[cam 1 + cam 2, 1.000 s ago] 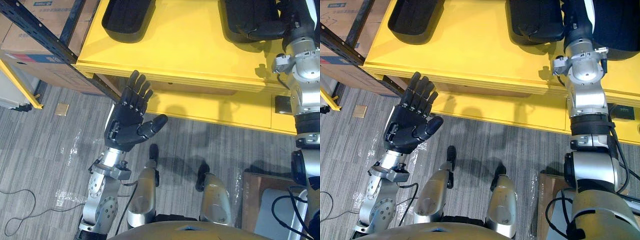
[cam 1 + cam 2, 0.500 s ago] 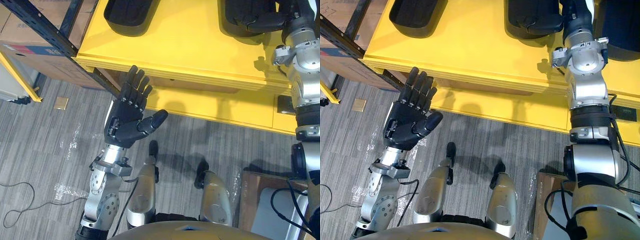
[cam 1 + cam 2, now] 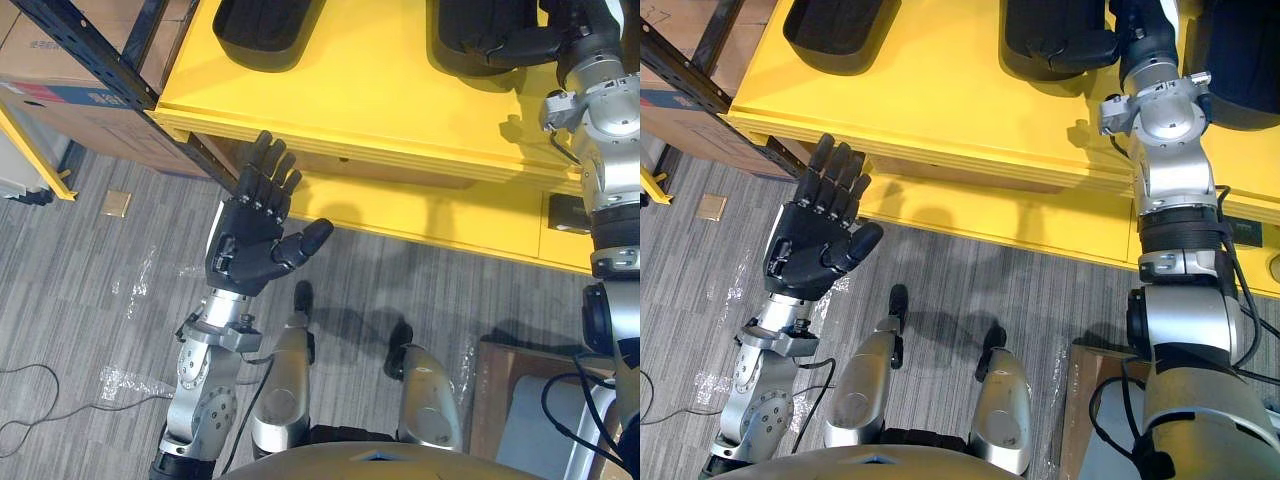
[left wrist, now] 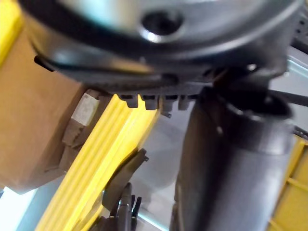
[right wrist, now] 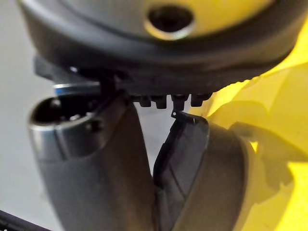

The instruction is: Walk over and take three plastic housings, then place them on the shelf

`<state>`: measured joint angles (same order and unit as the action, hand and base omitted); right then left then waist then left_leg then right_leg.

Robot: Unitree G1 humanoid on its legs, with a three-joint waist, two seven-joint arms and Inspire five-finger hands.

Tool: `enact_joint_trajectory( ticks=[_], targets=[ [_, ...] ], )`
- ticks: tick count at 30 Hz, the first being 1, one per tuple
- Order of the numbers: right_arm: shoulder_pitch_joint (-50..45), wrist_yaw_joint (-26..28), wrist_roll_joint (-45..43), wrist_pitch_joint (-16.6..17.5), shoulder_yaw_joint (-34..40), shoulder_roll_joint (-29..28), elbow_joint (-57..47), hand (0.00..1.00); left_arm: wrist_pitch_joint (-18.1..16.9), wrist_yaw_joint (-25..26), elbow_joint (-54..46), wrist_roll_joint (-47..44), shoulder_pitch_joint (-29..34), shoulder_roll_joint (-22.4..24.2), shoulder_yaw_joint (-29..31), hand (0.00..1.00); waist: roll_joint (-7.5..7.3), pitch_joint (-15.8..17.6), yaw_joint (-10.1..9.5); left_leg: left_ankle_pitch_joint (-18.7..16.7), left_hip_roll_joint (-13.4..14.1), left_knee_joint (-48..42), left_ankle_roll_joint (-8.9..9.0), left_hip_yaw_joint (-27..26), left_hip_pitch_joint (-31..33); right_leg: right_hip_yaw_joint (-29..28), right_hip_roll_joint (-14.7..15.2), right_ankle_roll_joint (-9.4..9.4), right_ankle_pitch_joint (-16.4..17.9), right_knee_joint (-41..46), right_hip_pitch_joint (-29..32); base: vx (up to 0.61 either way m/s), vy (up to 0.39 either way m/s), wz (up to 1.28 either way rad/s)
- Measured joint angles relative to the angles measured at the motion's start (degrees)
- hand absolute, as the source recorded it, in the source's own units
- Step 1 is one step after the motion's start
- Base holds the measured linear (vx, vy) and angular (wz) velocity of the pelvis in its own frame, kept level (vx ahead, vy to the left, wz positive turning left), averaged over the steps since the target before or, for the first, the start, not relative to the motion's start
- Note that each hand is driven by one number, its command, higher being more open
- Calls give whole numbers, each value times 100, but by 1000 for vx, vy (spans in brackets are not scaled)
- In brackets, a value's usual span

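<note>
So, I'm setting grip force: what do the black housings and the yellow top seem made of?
Housings: likely moulded plastic, matte black; the rounded corners and dull, even sheen suggest it. Top: a smooth yellow coat with a slight shine, probably painted sheet metal. Its front edge shows parallel layered lines, but what lies under the paint cannot be told.

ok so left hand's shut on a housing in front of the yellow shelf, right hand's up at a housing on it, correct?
No: the left hand is open and empty, fingers straight, in front of the yellow shelf; the left eye view shows it. The right hand is indeed up at a housing on it.
</note>
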<state>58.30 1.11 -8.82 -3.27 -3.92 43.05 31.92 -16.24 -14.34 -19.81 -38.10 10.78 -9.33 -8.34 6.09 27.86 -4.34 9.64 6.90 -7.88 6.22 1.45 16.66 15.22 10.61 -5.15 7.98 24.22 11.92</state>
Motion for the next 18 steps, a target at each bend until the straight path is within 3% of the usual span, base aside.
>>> enact_joint_trajectory(
  ticks=[4,9,14,18],
  targets=[
    [-3,-263,182,0,1,195,-213,100,0,0,0,-2,54,-6,76,100,-10,6,-4,-41,61,7,-2,-25,-25,-9,-94,-8,-121,-264,-123,-6,9,-6],
    [-299,-539,412,54,376,434,-1692,100,0,1,-1,-1,212,-18,274,100,-62,38,132,-108,72,-10,-32,-130,-175,-71,-130,-47,-262,-519,-347,24,2,-10],
    [-753,376,408,364,526,455,-2538,100,2,-20,-2,5,239,-44,357,100,-145,54,263,-295,79,-110,-28,-227,-320,-133,-143,-75,-283,-717,-562,13,5,-8],
    [-1211,1432,432,82,438,475,-2591,100,10,-81,-1,34,241,-78,420,100,-180,44,284,-305,89,-101,-40,-247,-323,-121,-171,-112,-349,-870,-643,8,0,0]
  ],
)
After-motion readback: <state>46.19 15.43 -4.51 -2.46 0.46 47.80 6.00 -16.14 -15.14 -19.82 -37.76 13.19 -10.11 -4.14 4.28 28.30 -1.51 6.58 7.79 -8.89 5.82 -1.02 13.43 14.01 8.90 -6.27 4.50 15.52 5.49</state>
